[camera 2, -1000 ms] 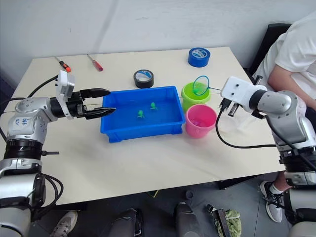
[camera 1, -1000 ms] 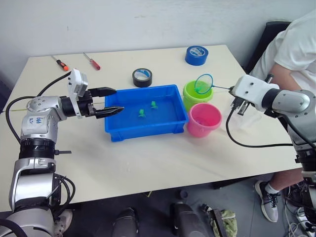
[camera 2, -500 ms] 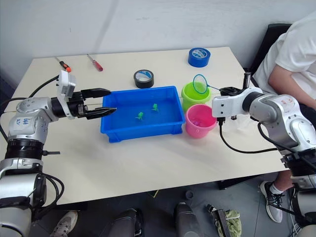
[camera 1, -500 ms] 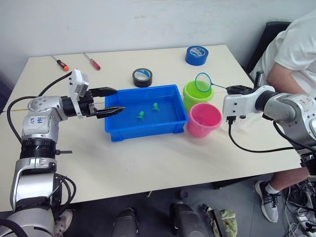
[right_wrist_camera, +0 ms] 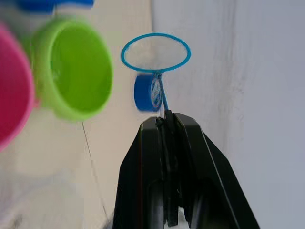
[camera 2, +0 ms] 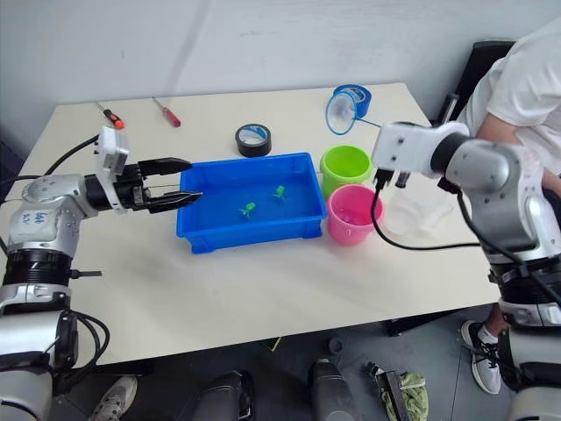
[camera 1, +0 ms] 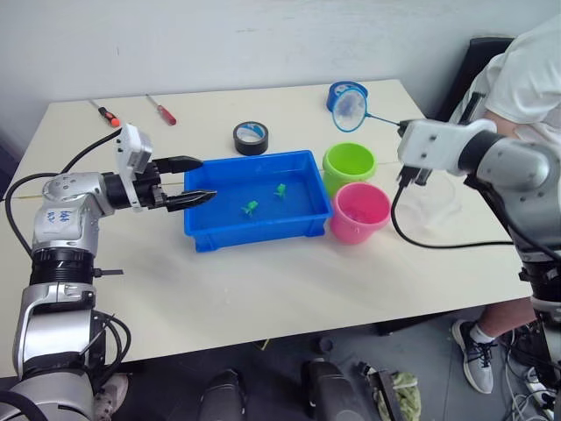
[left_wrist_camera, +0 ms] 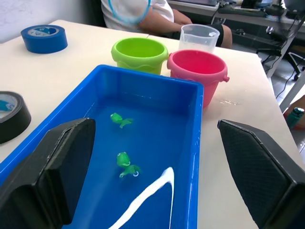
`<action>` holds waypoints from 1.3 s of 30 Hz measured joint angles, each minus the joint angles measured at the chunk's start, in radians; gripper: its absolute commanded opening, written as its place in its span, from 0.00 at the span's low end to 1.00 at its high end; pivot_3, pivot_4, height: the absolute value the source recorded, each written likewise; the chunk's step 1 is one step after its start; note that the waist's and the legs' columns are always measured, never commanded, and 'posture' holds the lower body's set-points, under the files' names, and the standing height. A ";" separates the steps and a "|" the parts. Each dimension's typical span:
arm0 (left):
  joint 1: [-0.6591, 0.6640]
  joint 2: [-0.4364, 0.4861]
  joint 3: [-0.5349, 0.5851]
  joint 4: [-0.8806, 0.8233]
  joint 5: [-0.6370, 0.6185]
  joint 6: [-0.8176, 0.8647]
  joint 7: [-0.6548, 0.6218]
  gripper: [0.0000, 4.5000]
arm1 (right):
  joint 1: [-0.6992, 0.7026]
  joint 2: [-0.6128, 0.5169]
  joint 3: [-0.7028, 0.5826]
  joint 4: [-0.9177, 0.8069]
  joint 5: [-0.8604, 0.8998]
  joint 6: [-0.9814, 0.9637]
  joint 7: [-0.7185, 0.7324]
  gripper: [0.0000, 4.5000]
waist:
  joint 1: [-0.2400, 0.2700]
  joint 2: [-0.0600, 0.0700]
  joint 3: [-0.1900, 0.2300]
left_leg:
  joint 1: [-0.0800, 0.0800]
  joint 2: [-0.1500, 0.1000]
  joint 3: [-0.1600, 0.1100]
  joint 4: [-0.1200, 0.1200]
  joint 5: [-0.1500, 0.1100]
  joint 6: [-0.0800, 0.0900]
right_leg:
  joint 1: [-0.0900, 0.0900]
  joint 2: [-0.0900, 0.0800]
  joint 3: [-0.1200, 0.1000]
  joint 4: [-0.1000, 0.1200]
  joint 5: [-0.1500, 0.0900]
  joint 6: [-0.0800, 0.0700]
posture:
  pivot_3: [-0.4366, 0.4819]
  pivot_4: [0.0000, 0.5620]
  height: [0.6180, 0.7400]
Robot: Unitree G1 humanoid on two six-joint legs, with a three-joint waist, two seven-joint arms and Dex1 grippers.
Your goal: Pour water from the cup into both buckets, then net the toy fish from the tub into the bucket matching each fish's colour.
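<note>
Clamping the net (camera 1: 350, 106) above the green bucket (camera 1: 349, 164), right gripper (right_wrist_camera: 167, 125); left gripper (camera 1: 195, 181) gapes beside the tub (camera 1: 263, 233).

Both eye views look down from the head over the whole bench (camera 1: 263, 281), sharing the tub (camera 1: 257, 230) and buckets (camera 2: 347, 163). The left wrist view sits low, close over the tub. The right wrist view looks along its claw (right_wrist_camera: 167, 125) at the net (right_wrist_camera: 155, 52).
</note>
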 measured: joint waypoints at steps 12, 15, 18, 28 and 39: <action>0.111 0.023 0.050 -0.124 -0.027 0.047 0.039 0.99 | -0.021 0.037 -0.027 -0.188 0.455 0.823 0.227 0.00 | 0.014 0.000 0.000 | -0.001 -0.001 -0.001 0.001 -0.004 0.007 | 0.000 -0.002 -0.001 0.000 0.000 0.000 | 0.48 0.27 0.92; 0.127 0.022 0.057 -0.152 -0.035 0.053 0.051 0.99 | -0.020 0.063 -0.026 -0.206 0.514 0.947 0.208 0.00 | 0.015 0.000 0.000 | 0.000 -0.001 -0.001 0.001 -0.004 0.007 | 0.000 -0.002 0.000 0.000 0.000 -0.001 | 0.48 0.27 0.92; 0.137 0.017 0.057 -0.164 -0.039 0.063 0.063 0.99 | -0.021 0.122 -0.005 -0.207 0.553 1.046 0.140 0.00 | 0.010 0.000 0.000 | -0.001 -0.001 -0.001 0.000 -0.004 0.007 | 0.000 -0.002 0.000 0.000 0.000 -0.001 | 0.48 0.27 0.92; 0.153 0.015 0.053 -0.192 -0.041 0.071 0.063 0.99 | -0.093 0.155 0.095 -0.153 0.573 1.134 0.022 0.00 | 0.004 0.000 0.000 | -0.002 -0.002 0.000 0.000 -0.004 0.008 | -0.002 -0.002 0.000 0.000 0.000 -0.001 | 0.48 0.27 0.92; 0.173 0.025 0.019 -0.227 -0.032 0.087 0.041 0.99 | -0.209 0.245 0.163 0.009 0.591 1.224 -0.071 0.00 | 0.004 0.000 0.000 | -0.016 -0.002 -0.002 0.004 -0.003 0.008 | -0.015 -0.002 -0.001 0.003 0.000 -0.001 | 0.48 0.27 0.92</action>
